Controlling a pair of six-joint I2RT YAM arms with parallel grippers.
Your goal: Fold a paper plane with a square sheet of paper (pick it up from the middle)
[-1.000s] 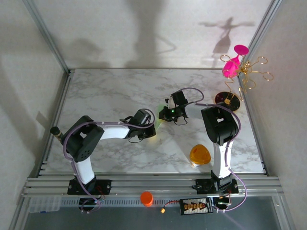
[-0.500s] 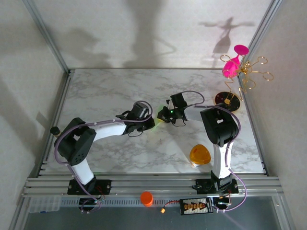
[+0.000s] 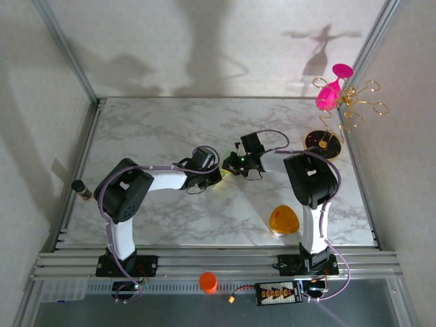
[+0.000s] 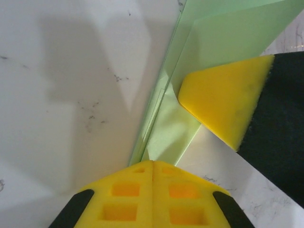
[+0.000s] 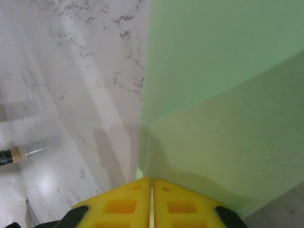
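Pale green paper sheet [image 4: 228, 33] lies mid-frame in the top view, at the middle of the white marble worktop [image 4: 57, 57], pinned between both arms. The risk, as I judge it: the left gripper [image 4: 152, 164], its yellow fingers pressed together on the sheet's layered lower edge, and the right gripper [image 5: 152, 180], resting on it, could pull apart and tear it, or slip and skew the crease. It looks part-folded, with overlapping lengthwise flaps and sharp creases but no dart yet.

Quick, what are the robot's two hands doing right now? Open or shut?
Left gripper: closed, pinching the tip of the folded green paper.
Right gripper: slightly open, resting on the same paper.
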